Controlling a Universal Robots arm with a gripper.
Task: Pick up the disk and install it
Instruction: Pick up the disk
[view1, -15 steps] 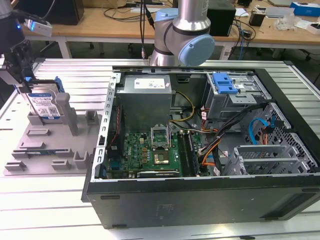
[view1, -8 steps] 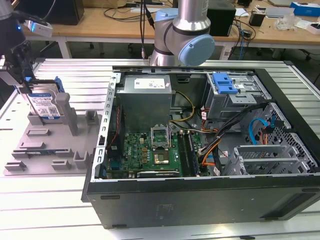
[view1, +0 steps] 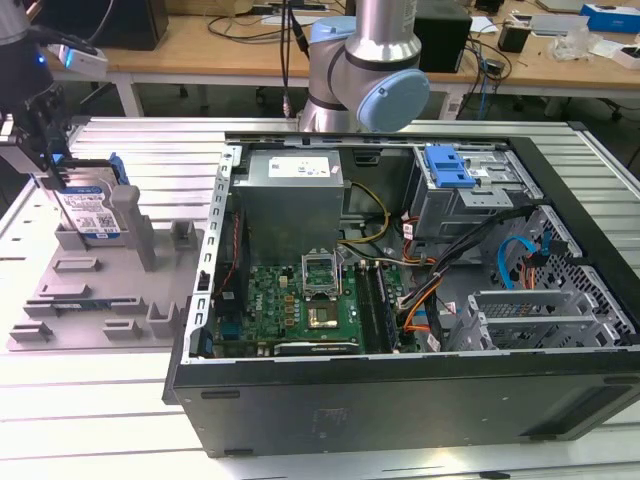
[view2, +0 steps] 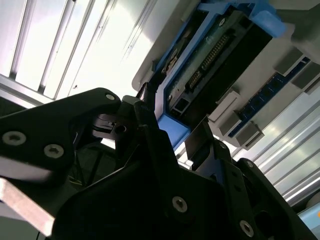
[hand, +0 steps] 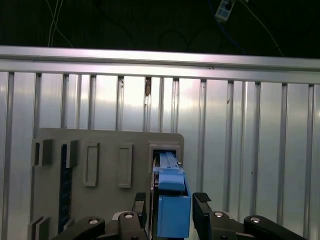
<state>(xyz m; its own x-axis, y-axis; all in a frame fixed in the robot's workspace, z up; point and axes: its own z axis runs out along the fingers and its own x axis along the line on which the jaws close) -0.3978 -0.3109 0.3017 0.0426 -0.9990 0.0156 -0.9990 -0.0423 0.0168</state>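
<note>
The disk (view1: 92, 212), a silver drive with a white-and-blue label in a blue carrier, stands on edge in a slot of the grey fixture plate (view1: 95, 300) at the exterior view's left. My gripper (view1: 50, 165) hangs over its upper end nearest that left side. In the first wrist view the disk's blue carrier (hand: 172, 180) runs between my gripper (hand: 172, 207), one black finger (hand: 141, 207) on each flat side. The second wrist view shows the disk's connector end (view2: 210, 60) with my gripper (view2: 175, 125) clamped over its blue corner. The disk still rests in the slot.
An open computer case (view1: 400, 330) lies at the exterior view's right, with motherboard, cables and a drive cage with a blue latch (view1: 447, 165). The arm's base (view1: 365, 70) stands behind it. Upright posts (view1: 182, 235) rise from the fixture plate, on a slatted aluminium table (hand: 240, 150).
</note>
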